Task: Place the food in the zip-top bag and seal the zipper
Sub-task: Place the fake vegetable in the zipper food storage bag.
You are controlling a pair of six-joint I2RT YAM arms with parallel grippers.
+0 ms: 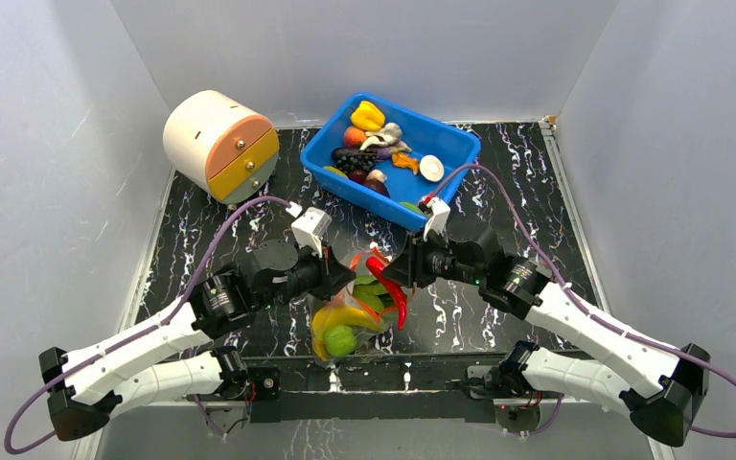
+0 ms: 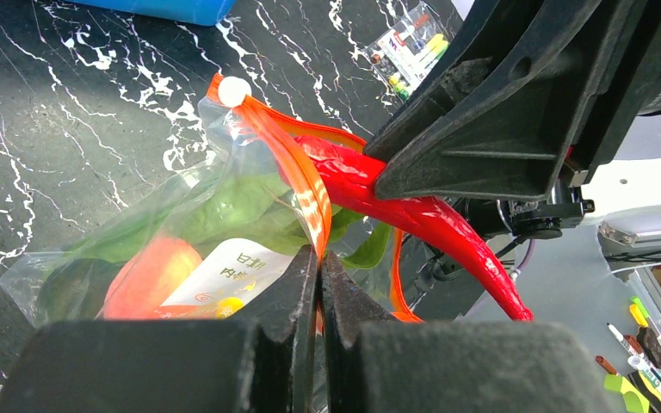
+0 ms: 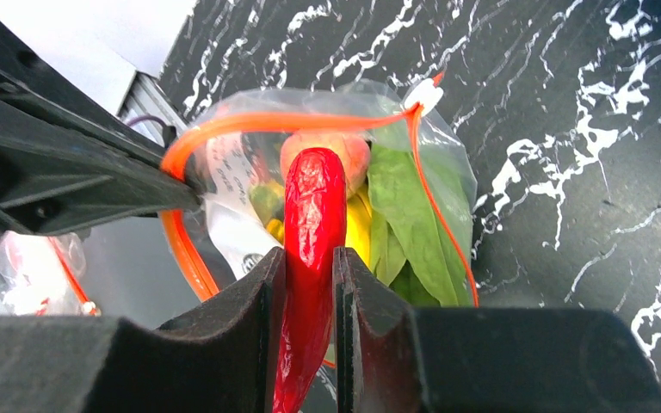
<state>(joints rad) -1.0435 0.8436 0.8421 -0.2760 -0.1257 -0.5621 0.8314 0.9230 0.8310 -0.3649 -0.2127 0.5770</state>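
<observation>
Table (image 1: 556, 192) (black, white-veined), viewed from above. A blue bin (image 1: 364, 196) of toy food (image 1: 368, 115) is set at the far edge, a round drawer box (image 1: 218, 144) at far left; the bag (image 1: 331, 331) is held up above the table.

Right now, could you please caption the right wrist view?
Right pincer holds a red chili at the open mouth of the clear zip-top bag.

The left arm (image 1: 134, 350) and right arm (image 1: 599, 335) wore white shells with black joints (image 1: 218, 299). A purple cable (image 1: 216, 240) ran along each to a white camera (image 1: 310, 228). The fingers (image 2: 280, 331) were black, blocky and tapering.
</observation>
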